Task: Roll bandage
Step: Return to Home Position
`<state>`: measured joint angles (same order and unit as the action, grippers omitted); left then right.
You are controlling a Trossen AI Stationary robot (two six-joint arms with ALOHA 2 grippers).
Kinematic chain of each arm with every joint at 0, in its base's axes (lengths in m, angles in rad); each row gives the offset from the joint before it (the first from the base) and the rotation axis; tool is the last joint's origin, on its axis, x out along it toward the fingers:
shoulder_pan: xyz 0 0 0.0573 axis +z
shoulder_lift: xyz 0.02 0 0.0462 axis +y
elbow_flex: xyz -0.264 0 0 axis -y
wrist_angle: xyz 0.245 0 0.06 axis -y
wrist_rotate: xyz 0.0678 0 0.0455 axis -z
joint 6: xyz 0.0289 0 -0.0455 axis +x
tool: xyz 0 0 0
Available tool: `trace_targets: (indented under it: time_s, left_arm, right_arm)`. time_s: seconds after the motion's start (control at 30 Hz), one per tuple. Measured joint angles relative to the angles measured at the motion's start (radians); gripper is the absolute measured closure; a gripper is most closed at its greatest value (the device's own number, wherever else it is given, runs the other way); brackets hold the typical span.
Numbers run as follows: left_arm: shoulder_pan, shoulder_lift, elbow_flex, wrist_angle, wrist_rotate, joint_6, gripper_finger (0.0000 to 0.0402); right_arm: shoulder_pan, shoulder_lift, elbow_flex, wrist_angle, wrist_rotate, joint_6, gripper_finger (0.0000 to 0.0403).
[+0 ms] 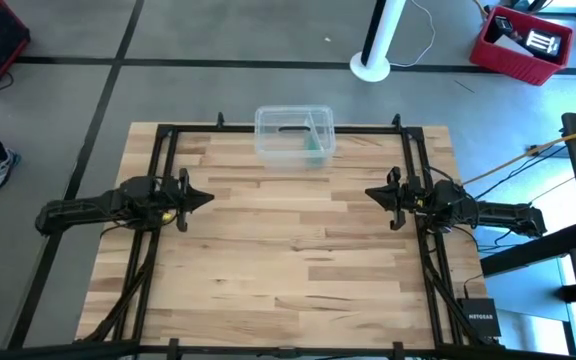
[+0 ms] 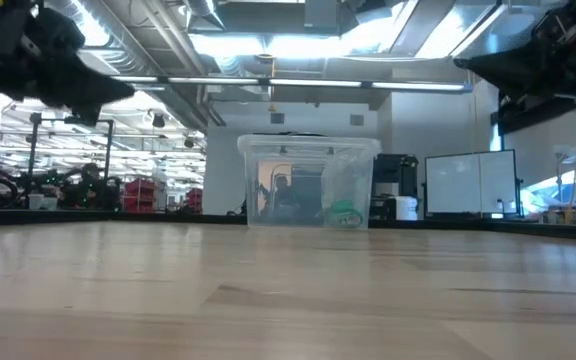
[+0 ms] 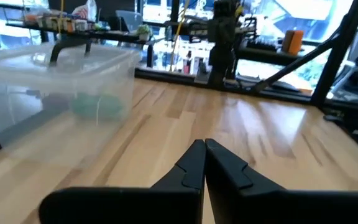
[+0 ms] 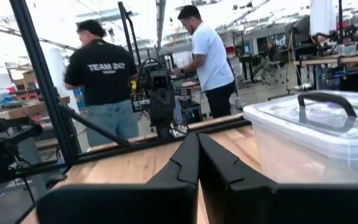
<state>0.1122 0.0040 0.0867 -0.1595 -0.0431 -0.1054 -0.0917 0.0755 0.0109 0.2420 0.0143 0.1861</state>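
High view, overall: both of my arms are drawn in at opposite sides of the desk (image 1: 288,270), pointing inward at each other and well apart from the bin.
Task thing: the bandage (image 1: 315,148), a compact teal-green roll, lies inside the transparent bin (image 1: 264,135) at the desk's far edge, midway between my arms. The low view shows it on the bin's floor, toward one end.
Bin: the lid (image 4: 303,115) is seated, with its dark handle (image 4: 326,99) on top.
Progress: I judge the rolling, packing and binning done, since the roll is enclosed and nothing loose lies on the desk.
Remaining: only for both arms to settle at rest, by my judgement.
Left arm (image 1: 118,205): folded low and level over the desk's left rail, with its tip raised clear of the surface in the low view.
Left jaws: together, tips meeting, holding nothing.
Right arm (image 1: 468,208): mirrored over the right rail, likewise raised clear.
Right jaws: together, tips meeting, holding nothing.
Bystanders: one person in a dark shirt (image 4: 101,87) and another in a white shirt (image 4: 207,59) stand beyond the desk, away from my arms.
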Motion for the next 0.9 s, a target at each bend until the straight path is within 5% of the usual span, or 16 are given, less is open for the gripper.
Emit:
trace_targets:
  time_s: [0.2, 0.57, 0.7, 0.9]
  left_arm:
    - [0.022, 0.0, -0.051, 0.108, 0.033, 0.027, 0.0398]
    - [0.061, 0.009, -0.077, 0.17, 0.04, 0.025, 0.0398]
    - [0.061, 0.011, -0.077, 0.17, 0.04, 0.032, 0.0398]
    - [0.061, 0.011, -0.077, 0.169, 0.04, 0.033, 0.0398]
  right_arm:
    - [0.0, 0.001, -0.001, -0.042, -0.003, 0.024, 0.0393]
    - [0.0, 0.001, -0.002, -0.119, 0.158, 0.029, 0.0392]
    - [0.0, 0.001, -0.002, -0.122, 0.098, 0.045, 0.0391]
    - [0.0, 0.0, -0.002, -0.12, -0.124, 0.041, 0.0391]
